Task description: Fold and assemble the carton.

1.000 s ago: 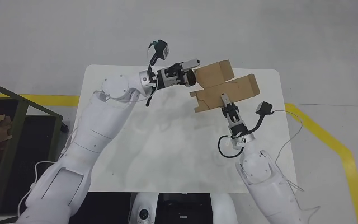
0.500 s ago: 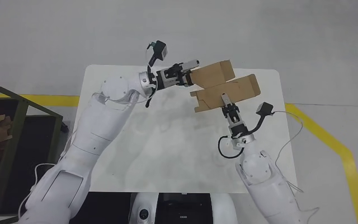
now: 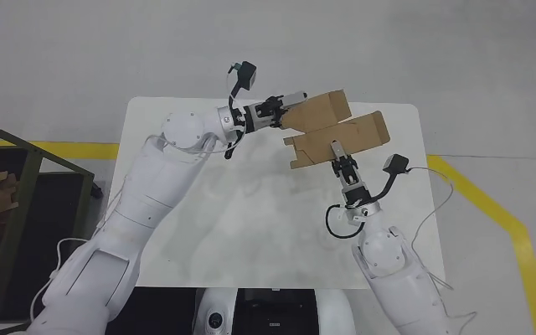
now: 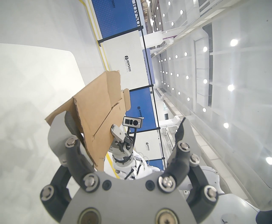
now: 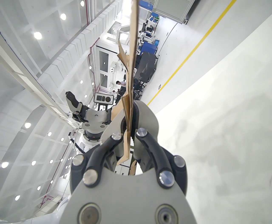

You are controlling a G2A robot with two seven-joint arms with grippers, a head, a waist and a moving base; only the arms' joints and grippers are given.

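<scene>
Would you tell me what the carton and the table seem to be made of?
The carton: brown cardboard, matte, likely corrugated; cut edges and fold creases show. The table: smooth white top with a soft sheen, perhaps laminate or painted board; the look leaves it open.

A large industrial hall: blue partition panels (image 4: 119, 19), a yellow floor line (image 5: 191, 53), rows of ceiling lights (image 4: 233, 42) overhead.

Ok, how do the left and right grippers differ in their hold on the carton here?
The left gripper is open, the carton lying against one finger only; the right gripper is shut on it, pinching its edge. The left meets the carton's end, the right its long side. Both are at the same carton.
</scene>
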